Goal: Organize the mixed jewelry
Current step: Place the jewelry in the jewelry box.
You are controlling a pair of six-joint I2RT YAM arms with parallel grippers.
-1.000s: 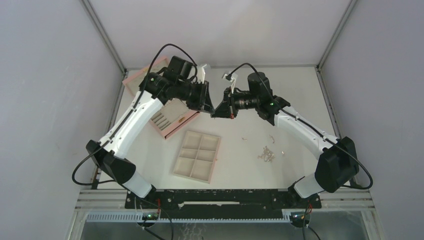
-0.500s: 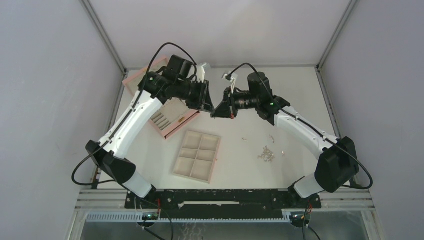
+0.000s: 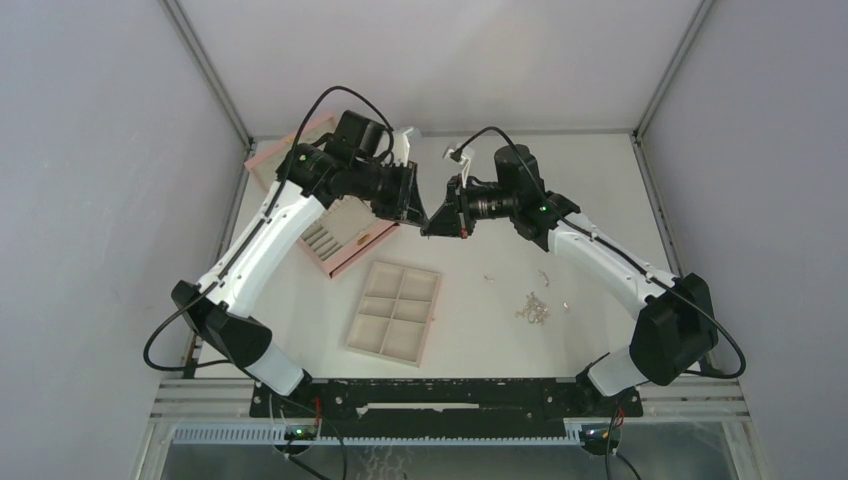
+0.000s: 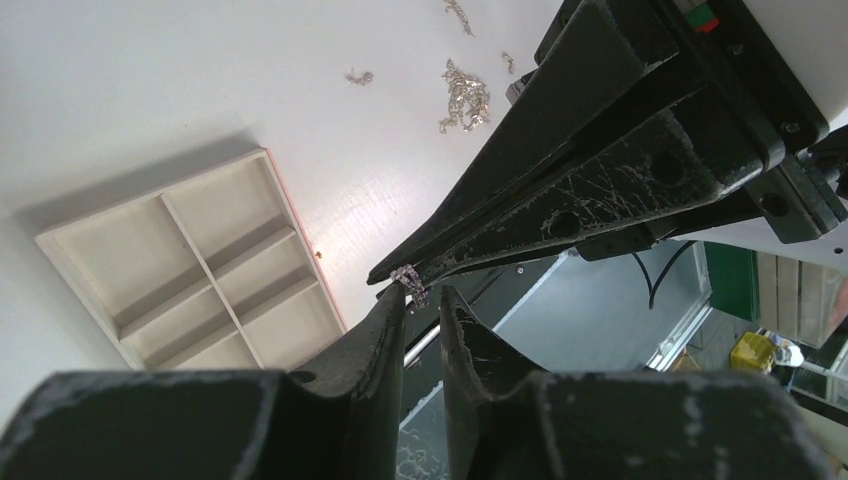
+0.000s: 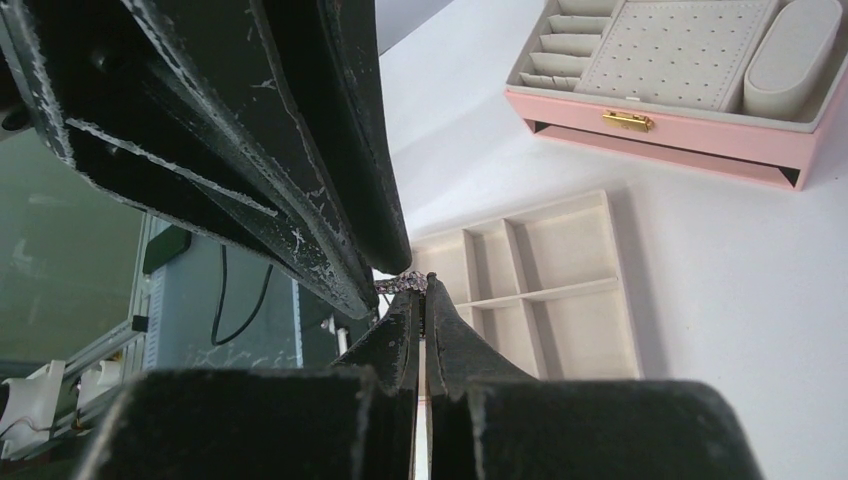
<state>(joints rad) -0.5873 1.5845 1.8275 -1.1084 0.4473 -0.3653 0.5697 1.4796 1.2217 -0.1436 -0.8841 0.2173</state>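
Nothing has moved since before. The right gripper (image 5: 420, 287) pinches a silver piece (image 4: 408, 275) just before the parted left gripper (image 4: 422, 297), likely for a handover.

Light falls evenly from above in the top view, leaving the white table (image 3: 600, 200) bright with only faint, soft shadows. In the left wrist view a mild sheen lies beside the beige tray (image 4: 190, 260) (its shadow lies along its upper edge). In both wrist views the nearest black fingers (image 5: 300, 420) are blurred.

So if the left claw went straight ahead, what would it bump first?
Probably the tiny silver piece pinched by the right gripper, just ahead of the left gripper; depth is unclear.
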